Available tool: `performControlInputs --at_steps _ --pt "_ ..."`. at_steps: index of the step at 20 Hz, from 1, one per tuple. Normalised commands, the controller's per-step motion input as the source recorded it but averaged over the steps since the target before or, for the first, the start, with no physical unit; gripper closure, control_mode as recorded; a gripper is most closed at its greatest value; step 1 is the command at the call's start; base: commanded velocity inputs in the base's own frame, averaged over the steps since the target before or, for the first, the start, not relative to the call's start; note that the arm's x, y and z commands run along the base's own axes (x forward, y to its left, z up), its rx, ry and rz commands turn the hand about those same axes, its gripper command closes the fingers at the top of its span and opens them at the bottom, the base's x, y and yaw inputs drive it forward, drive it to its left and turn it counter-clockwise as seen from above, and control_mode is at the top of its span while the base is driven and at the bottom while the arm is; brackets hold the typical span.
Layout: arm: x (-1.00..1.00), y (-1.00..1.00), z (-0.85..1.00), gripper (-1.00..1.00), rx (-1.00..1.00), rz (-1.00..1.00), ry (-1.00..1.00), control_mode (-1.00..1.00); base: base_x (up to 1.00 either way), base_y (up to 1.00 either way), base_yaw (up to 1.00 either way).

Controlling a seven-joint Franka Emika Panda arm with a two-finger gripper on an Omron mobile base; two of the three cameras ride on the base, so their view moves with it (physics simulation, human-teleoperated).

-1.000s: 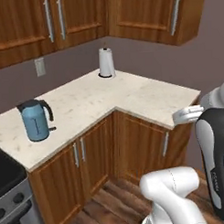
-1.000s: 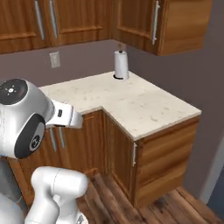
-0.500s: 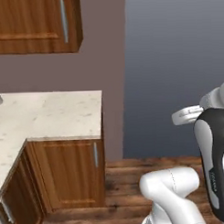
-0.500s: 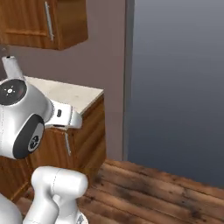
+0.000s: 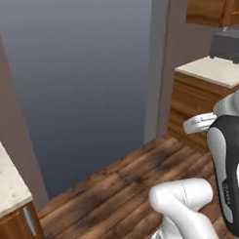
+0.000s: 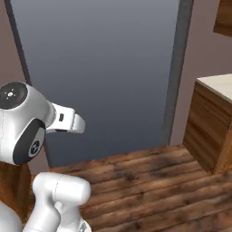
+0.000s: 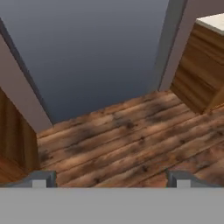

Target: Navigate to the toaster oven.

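On pale speckled counter [image 5: 215,69], boxy dark toaster oven [image 5: 227,46]

Both base views look from behind the arm, forward and down, at a wide grey doorway [image 5: 86,78] and wooden floor [image 6: 149,176]. The hand view looks down low at the same floor just ahead of the hand.

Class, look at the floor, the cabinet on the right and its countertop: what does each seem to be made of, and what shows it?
Floor: wood planks, satin, with dark grain streaks and seams. Cabinet: reddish-brown wood, horizontal grain. Countertop: pale speckled slab, probably stone or laminate; matte. All rendered, so uncertain.
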Motion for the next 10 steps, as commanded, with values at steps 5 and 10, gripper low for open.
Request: performControlInputs --at_steps 5,10 --pt "0.0 0.0 0.0 -1.0 0.0 0.0 0.0 1.0 0.0 0.0 -1.0" --pt "0.0 0.0 0.0 -1.0 0.0 0.0 0.0 1.0 0.02 -0.04 -0.96"
